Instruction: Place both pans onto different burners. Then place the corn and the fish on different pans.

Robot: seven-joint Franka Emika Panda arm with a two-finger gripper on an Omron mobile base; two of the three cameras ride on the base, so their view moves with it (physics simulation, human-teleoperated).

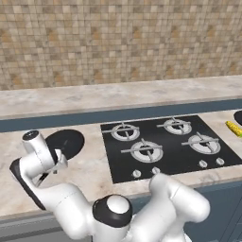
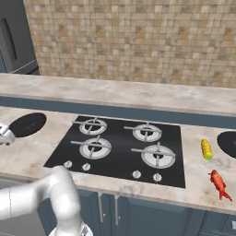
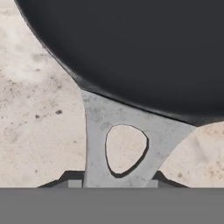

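One black pan (image 1: 66, 142) (image 2: 27, 124) lies on the counter left of the cooktop. In the hand view this pan (image 3: 144, 48) is close ahead, and its grey handle bracket (image 3: 98, 131) runs down between the finger tips. My gripper (image 1: 57, 162) (image 2: 4, 134) (image 3: 116, 181) is shut on that handle. The second pan (image 2: 228, 143) (image 1: 238, 117) sits at the far right edge. The yellow corn (image 2: 206, 149) (image 1: 234, 128) lies just right of the cooktop, and the red-orange fish (image 2: 219, 183) lies nearer the front. Several burners (image 1: 146, 150) (image 2: 94, 147) stand bare.
The black glass cooktop (image 2: 122, 159) has small silver knobs (image 2: 137, 174) along its front. A raised stone ledge (image 1: 118, 97) and a tiled wall run behind the counter. A dark tall appliance (image 2: 14, 37) stands at the far left.
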